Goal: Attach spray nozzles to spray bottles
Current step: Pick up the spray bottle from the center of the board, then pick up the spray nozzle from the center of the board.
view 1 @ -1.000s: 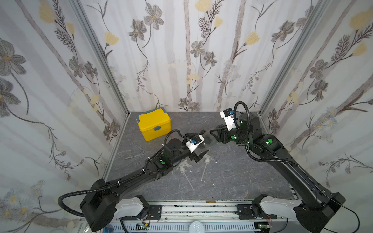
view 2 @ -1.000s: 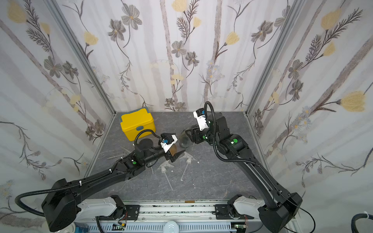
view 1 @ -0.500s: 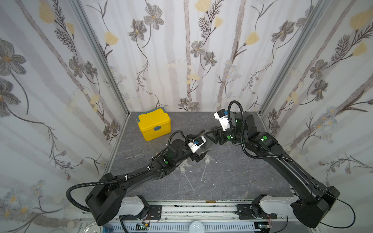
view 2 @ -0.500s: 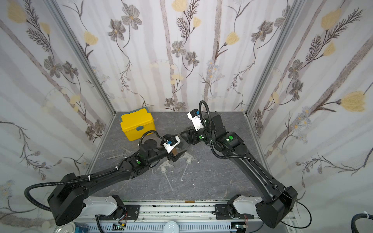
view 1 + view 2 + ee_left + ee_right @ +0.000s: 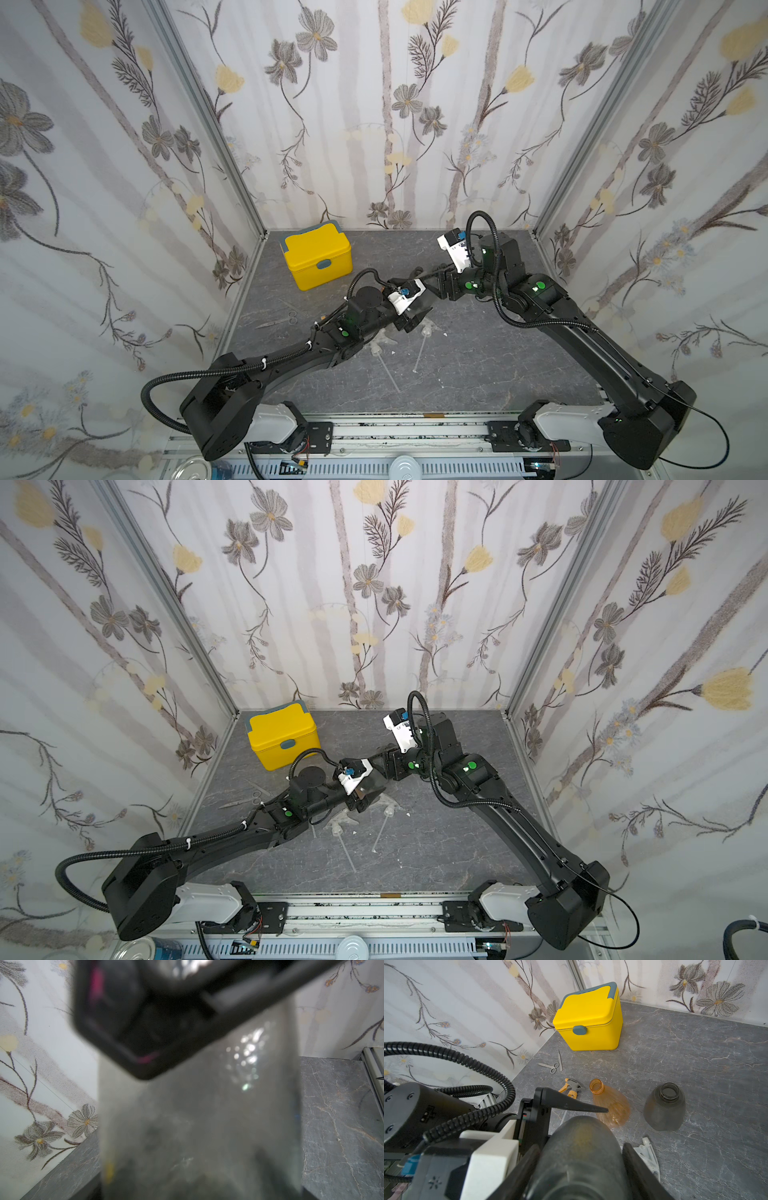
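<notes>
Jaws of the right gripper (image 5: 580, 1149) are clamping the rounded, frosted smoky grey bottle (image 5: 579, 1126) above the veined grey counter (image 5: 695, 1053). The left gripper (image 5: 420, 296) is sitting close against it, but I cannot tell whether its jaws are gripping. A second grey bottle (image 5: 664, 1107) is standing upright beside the translucent amber bottle (image 5: 610, 1105), which is standing near the orange nozzle (image 5: 572, 1088).

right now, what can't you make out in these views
- Left wrist view: the held grey bottle is a close blur.
- Both top views: the arms cover the amber bottle and standing grey bottle; only the right wrist view shows them.
- Right wrist view: one finger of the left gripper shows; the held grey bottle hides the other.
</notes>
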Robot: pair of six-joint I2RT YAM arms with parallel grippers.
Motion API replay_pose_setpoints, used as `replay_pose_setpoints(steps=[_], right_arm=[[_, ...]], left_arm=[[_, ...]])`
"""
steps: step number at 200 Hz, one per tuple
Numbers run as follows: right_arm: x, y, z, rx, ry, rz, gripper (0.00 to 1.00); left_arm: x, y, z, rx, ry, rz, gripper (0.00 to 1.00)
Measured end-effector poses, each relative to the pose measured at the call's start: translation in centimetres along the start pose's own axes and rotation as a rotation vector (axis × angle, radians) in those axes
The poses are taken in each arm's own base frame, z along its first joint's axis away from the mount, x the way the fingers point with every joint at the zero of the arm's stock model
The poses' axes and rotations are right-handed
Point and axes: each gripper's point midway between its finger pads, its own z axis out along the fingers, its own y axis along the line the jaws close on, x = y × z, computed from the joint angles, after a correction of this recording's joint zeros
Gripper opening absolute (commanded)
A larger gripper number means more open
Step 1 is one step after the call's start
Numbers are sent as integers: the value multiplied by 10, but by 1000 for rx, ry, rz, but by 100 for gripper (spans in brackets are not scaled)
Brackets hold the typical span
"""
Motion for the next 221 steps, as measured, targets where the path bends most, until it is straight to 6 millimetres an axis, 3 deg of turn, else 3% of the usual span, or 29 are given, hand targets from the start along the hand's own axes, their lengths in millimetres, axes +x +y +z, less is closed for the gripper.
replay_pose_setpoints(steps=[35, 52, 69, 106, 126, 149, 166, 176, 192, 221], right_arm=[[0, 0, 1, -6, -7, -2, 61], [0, 0, 2, -6, -8, -2, 63], [-3, 0, 2, -9, -17, -5, 73], [-4, 5, -6, -12, -27, -5, 76], [-17, 10, -21, 2, -79, -13, 77], [-40, 20, -53, 32, -186, -14, 77], [-54, 21, -76, 77, -268, -10, 68], [-61, 16, -91, 125, -341, -2, 63], [-50, -4, -112, 240, -429, 29, 57], [-30, -52, -119, 467, -459, 98, 56]], left_arm=[[-1, 0, 0, 5, 4, 3, 74], [-1, 0, 0, 4, 4, 3, 74], [-3, 1, -1, -1, 1, 4, 74], [-7, 4, -2, -20, -11, 6, 74], [-10, 9, -4, -46, -17, -6, 75], [-19, 19, -10, -93, -40, -45, 77], [-31, 28, -18, -135, -77, -78, 77], [-40, 33, -26, -161, -110, -101, 77], [-60, 41, -41, -197, -185, -140, 77], [-86, 48, -72, -240, -326, -209, 77]])
